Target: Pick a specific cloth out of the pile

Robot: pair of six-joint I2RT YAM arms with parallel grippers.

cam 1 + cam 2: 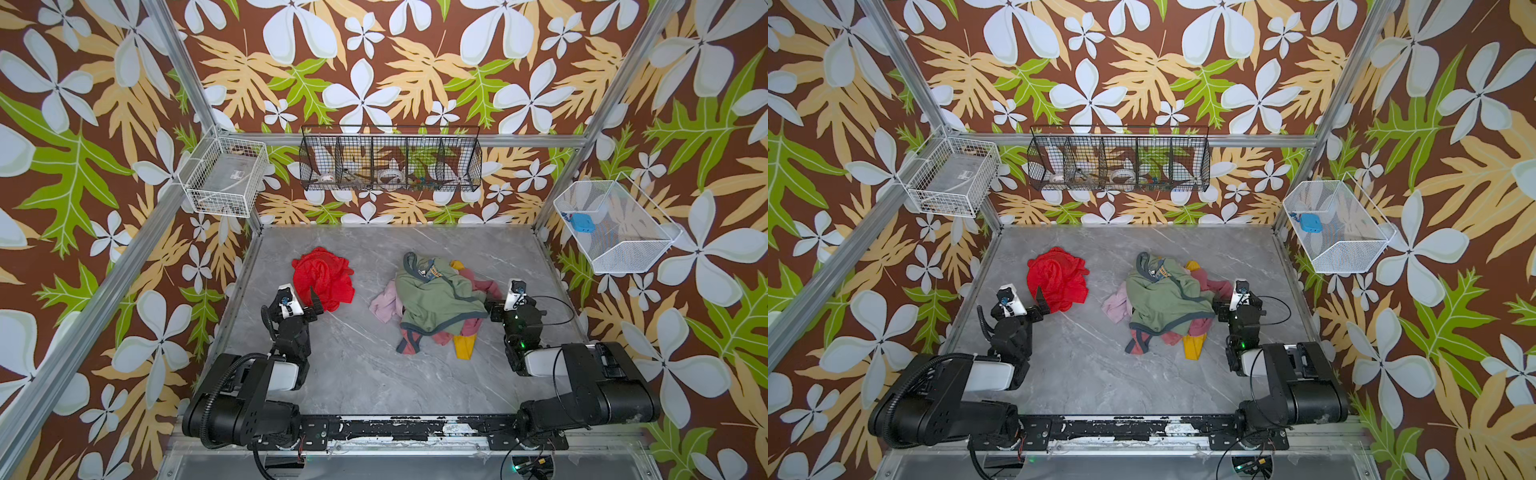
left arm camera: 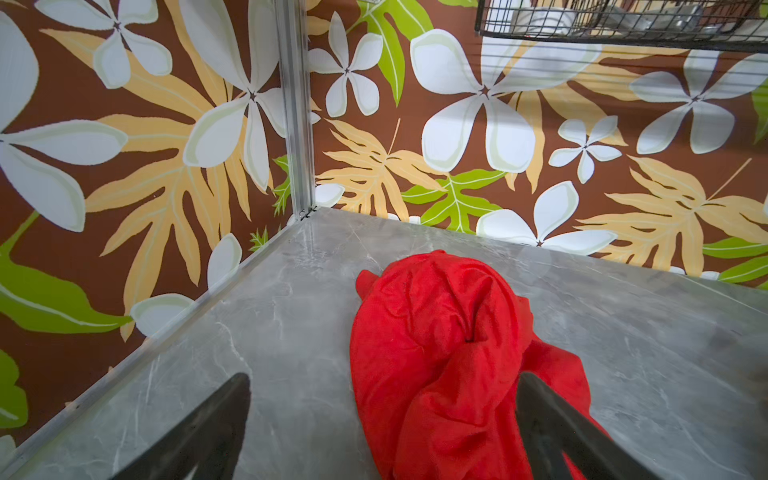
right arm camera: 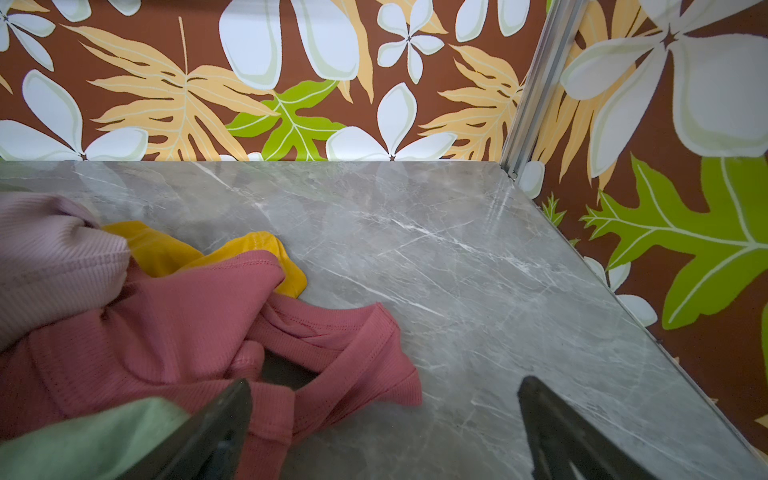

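On the grey table (image 1: 357,374) the cloth (image 1: 324,276) lies left of the pile (image 1: 436,299), apart. Left fingers (image 2: 552,428) and right fingers (image 3: 216,432) stand apart; either could snag nearby fabric on moving.

Both top views overhead, sharing whole table (image 1: 374,374), wrist cameras low, near

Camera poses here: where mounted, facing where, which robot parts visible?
Top view: high over the front edge, looking down at the table; left arm, right arm show.
Top view: stereo twin, same look; cloth left, pile right.
Left wrist: on left arm, faces far-left corner; open left gripper at cloth.
Right wrist: on right arm, faces far-right corner; open right gripper at pile's edge.
Shared: cloth, in top and left-wrist views.
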